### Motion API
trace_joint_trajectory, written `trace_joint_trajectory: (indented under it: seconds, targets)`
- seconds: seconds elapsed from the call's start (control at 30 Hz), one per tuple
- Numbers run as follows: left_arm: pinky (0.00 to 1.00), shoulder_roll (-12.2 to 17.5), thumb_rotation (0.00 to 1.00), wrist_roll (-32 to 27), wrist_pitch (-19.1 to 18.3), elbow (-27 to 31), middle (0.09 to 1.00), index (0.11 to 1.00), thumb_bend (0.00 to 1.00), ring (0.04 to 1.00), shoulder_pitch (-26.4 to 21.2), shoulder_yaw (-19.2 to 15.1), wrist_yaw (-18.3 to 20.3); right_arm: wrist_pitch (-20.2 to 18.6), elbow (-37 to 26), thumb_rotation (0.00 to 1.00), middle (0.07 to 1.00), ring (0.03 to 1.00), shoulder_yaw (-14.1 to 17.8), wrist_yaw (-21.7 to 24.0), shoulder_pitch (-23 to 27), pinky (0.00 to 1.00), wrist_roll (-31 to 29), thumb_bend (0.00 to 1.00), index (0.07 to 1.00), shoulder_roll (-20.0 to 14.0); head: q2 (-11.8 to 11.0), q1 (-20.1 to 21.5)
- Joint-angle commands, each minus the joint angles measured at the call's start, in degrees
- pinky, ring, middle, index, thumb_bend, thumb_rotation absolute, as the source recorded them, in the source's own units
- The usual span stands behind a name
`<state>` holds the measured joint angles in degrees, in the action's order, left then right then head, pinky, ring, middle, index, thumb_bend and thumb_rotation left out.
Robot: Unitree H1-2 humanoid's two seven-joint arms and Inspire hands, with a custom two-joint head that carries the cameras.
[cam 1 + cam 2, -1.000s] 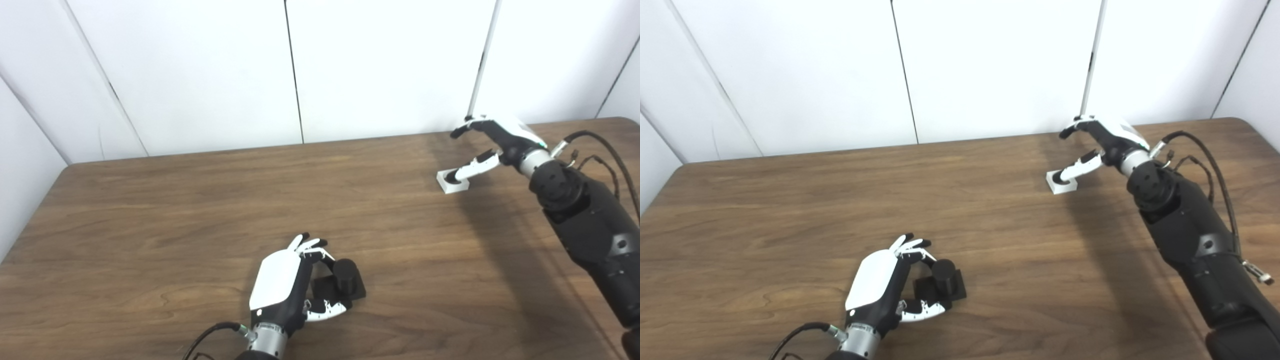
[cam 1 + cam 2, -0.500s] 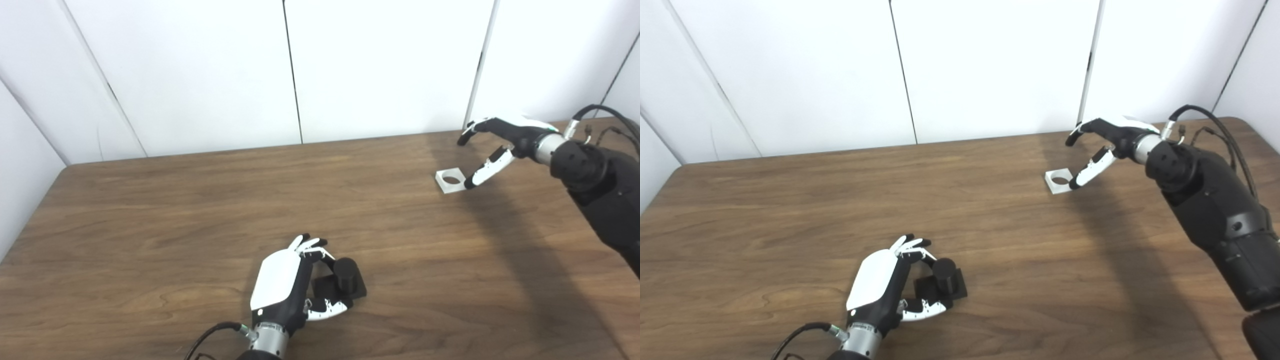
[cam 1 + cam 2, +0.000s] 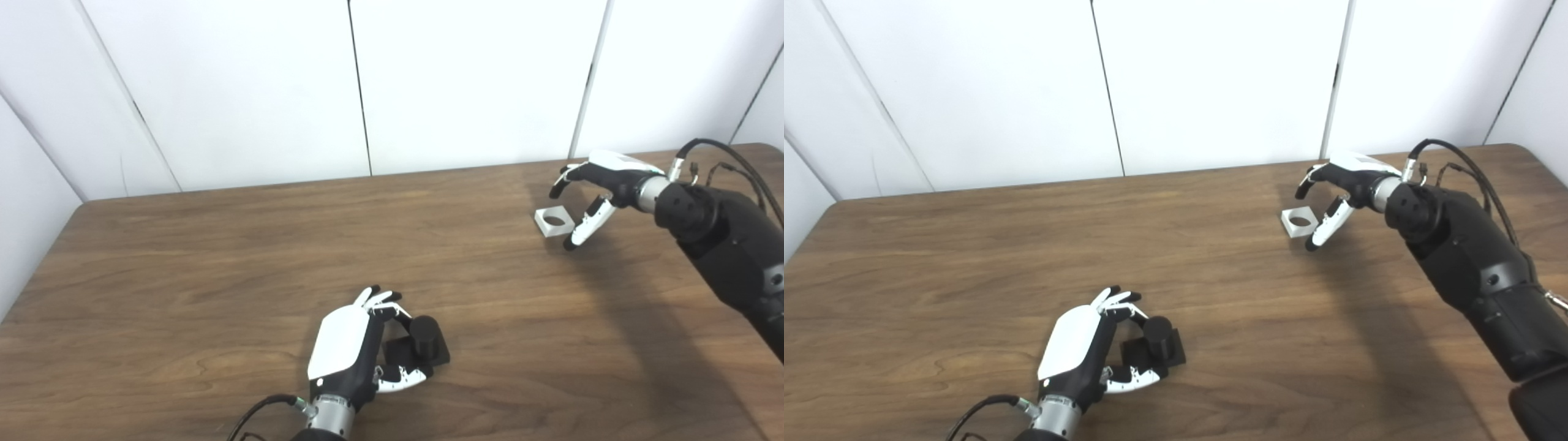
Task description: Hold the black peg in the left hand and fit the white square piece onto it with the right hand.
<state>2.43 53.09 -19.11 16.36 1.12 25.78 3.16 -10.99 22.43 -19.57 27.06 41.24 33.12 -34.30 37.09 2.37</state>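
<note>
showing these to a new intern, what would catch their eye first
Probably the big black right arm reaching in from the right, its right hand open beside the white square piece lying near the table's far right. Next, the left hand near the front edge, closed on the black peg, which stands on the wooden table.

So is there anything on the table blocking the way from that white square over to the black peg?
Nothing visible. The white square piece lies far right beside the open right hand. Only bare table lies between it and the black peg, which the left hand holds near the front edge.
</note>
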Motion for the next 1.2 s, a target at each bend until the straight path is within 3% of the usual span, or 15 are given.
trace_joint_trajectory:
  seconds: [0.0, 0.47, 1.17]
  targets:
    - [0.79, 0.12, 0.08, 1.69, -0.2, -1.21, 0.86, 0.484, 0.52, 0.959, -0.21, 0.19, 0.56, 1.53, -0.59, 0.2, 0.95, 1.0, 0.65, -1.06, 4.15, 0.92, 0.27, 0.99, 0.735, -0.61, 0.03, 0.04]
    - [0.81, -0.29, 0.08, 2.13, 0.14, -1.99, 0.861, 0.484, 0.52, 0.962, -0.52, 0.11, 0.1, 2.11, 0.92, 0.22, 0.955, 1.0, 0.91, -1.97, 4.7, 0.9, 0.2, 0.99, 0.744, 0.16, -0.36, -0.72]
    - [0.82, -0.47, 0.08, 2.28, -0.02, -1.23, 0.856, 0.485, 0.51, 0.964, 0.26, 0.38, 0.58, 3.73, 8.48, 0.22, 0.937, 0.977, 0.61, -6.41, 6.65, 0.83, -0.12, 0.97, 0.74, 3.33, -0.56, -1.12]
